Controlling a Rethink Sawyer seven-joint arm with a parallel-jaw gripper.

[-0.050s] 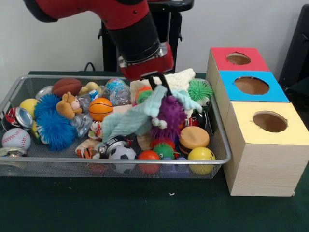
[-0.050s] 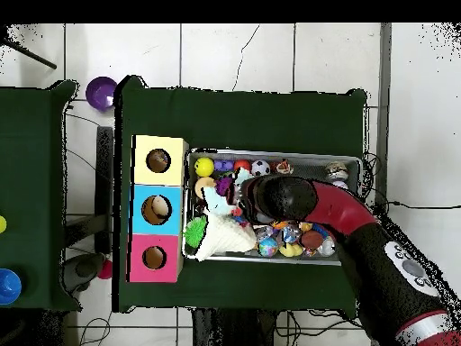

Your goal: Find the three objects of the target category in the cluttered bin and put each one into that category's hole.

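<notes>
Far left of the wire bin point(image 1: 14, 92): baseball point(image 1: 16, 138), blue spiky puff point(image 1: 54, 126). Mid-bin: pale teal plush point(image 1: 133, 120), hanging over the clutter from the gripper point(image 1: 160, 82), fingers closed on it. Probably light, floppy, compressible; best pinched at a bunched fold. Right: boxes with holes, yellow point(image 1: 269, 121) nearest.

1. A wire-mesh bin point(image 1: 219, 145) sits full of mixed toys, balls and crushed cans.
2. A wooden box point(image 1: 251, 166) stands just beside it, with three round holes on top: red point(image 1: 238, 58), blue point(image 1: 251, 85), yellow point(image 1: 270, 122).
</notes>
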